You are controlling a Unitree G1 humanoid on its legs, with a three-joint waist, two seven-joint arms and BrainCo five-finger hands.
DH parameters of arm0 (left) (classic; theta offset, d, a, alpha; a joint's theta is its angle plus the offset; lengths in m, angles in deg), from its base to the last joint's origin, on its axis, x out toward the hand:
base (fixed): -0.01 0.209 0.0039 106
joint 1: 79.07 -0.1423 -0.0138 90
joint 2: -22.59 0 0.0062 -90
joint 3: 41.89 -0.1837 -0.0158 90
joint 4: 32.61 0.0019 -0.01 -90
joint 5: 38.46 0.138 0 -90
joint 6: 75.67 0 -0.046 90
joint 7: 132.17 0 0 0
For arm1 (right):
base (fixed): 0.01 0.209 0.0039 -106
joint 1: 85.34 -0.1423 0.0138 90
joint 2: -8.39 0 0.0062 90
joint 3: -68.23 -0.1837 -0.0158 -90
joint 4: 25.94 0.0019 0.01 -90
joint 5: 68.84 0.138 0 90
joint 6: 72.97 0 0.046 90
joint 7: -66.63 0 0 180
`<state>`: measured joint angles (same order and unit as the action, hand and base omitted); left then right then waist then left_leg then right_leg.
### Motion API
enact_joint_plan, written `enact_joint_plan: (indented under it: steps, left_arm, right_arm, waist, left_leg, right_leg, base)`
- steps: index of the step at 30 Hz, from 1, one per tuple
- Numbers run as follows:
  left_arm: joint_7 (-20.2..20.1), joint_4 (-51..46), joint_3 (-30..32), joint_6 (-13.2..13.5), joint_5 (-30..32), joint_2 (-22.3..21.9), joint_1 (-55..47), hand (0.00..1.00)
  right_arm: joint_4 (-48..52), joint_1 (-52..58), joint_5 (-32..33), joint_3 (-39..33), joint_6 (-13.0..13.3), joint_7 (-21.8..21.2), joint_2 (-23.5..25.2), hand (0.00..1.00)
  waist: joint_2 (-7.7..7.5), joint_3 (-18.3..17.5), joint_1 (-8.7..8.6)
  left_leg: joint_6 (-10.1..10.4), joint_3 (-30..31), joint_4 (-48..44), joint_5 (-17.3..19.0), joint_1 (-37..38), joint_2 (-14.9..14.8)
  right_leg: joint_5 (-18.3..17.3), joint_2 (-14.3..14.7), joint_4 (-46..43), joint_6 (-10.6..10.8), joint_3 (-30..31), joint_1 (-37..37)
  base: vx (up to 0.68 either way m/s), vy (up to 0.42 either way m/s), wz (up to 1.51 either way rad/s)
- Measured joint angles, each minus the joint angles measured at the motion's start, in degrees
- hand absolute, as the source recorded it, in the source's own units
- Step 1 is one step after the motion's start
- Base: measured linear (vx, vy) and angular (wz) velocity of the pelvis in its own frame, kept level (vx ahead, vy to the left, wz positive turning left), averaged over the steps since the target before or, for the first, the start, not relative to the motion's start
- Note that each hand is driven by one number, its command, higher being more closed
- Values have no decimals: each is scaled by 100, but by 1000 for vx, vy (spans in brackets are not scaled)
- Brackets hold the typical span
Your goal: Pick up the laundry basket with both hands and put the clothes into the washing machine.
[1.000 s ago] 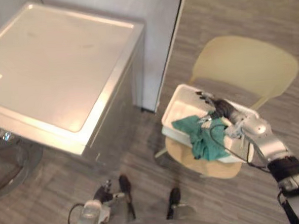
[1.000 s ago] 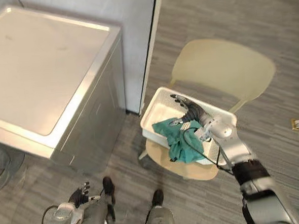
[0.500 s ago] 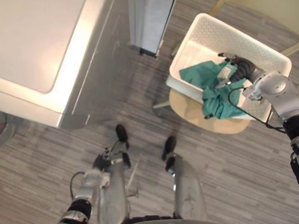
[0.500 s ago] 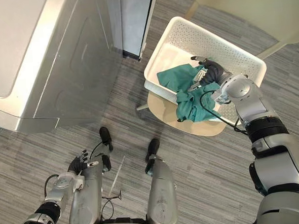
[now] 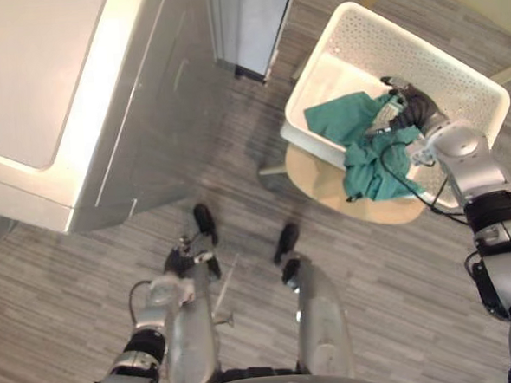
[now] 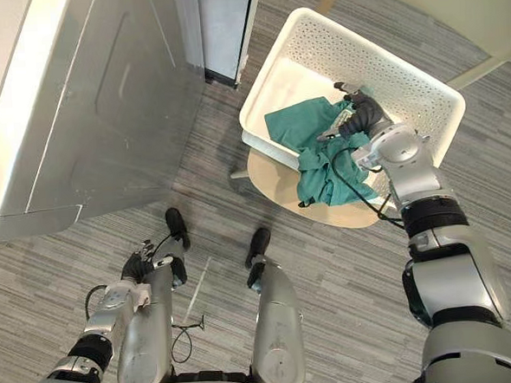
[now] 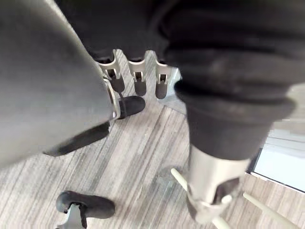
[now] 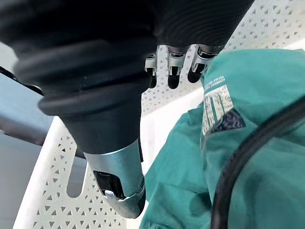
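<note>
Right hand (image 5: 414,109) had dipped nearer the green cloth (image 5: 364,154) in the white laundry basket (image 5: 376,35), fingers loose. Cloth hid the near rim. Left hand (image 5: 183,259) hung, fingers straight.

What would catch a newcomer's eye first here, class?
The teal garment spills over the near rim of the white laundry basket, on a pale chair at upper right. The right robot hand reaches into the basket over it; a silver washing machine stands at left.
</note>
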<state>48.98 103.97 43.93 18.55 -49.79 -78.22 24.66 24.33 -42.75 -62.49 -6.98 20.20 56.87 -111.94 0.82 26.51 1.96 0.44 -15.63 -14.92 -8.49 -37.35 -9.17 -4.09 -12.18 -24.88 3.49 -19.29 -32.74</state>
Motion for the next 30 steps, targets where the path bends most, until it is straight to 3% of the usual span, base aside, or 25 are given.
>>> enact_joint_plan:
  steps: [11,14,17,25,26,27,28,30]
  left_arm:
    - [-1,-674,-1,-9,23,6,22,0]
    - [4,-1175,45,-2,59,66,10,0]
    - [44,-1582,191,-10,152,137,-9,0]
    - [225,-2572,451,-5,151,95,-357,0]
    - [225,-2574,465,-14,152,91,-405,0]
    - [225,-2574,474,-22,152,85,-423,0]
    - [225,-2577,545,-60,152,113,-418,0]
    - [227,-2562,653,-63,152,62,-452,0]
  right_arm:
    - [-128,341,11,67,-41,-223,127,0]
    - [288,596,24,56,55,-354,45,0]
    - [504,687,50,40,214,-454,-141,0]
    - [556,854,7,-354,345,-634,-419,0]
    - [536,916,-10,-463,345,-634,-433,100]
    - [508,921,-23,-483,344,-634,-452,100]
    - [489,1019,-188,-614,343,-626,-548,100]
    - [444,1070,-266,-659,337,-587,-555,100]
  waist:
    - [-10,-7,26]
    - [-99,-50,-27]
    - [-295,-91,-36]
    - [-485,-208,-4]
    - [-498,-217,22]
    - [-498,-217,32]
    - [-535,-249,74]
    - [-656,-385,147]
  left_leg:
    - [2,-46,-6,-5,-570,-49]
    - [-4,-183,-13,-5,-969,-111]
    - [-1,-224,-22,-130,-1314,-145]
    - [-5,-191,-192,-131,-2043,-185]
    - [-4,-205,-186,-129,-2103,-182]
    - [10,-215,-177,-118,-2127,-182]
    - [232,-392,-270,100,-2236,-205]
    - [-220,-148,-1095,248,-2510,-304]
  right_leg:
    - [-34,-71,-95,-38,-200,-493]
    - [-151,-169,-308,-59,-354,-867]
    - [-238,-237,-491,-112,-480,-1232]
    - [-513,-454,-978,-175,-726,-1868]
    - [-513,-481,-1008,-174,-762,-1919]
    - [-510,-495,-1009,-174,-798,-1928]
    - [-433,-611,-884,-235,-892,-1992]
    - [-374,-702,-902,-251,-895,-2145]
  base:
    - [29,-48,6]
    - [15,-63,25]
    - [9,-60,17]
    - [-24,-39,18]
    - [-33,-21,13]
    - [-41,-2,25]
    - [-24,27,21]
    - [30,4,-11]
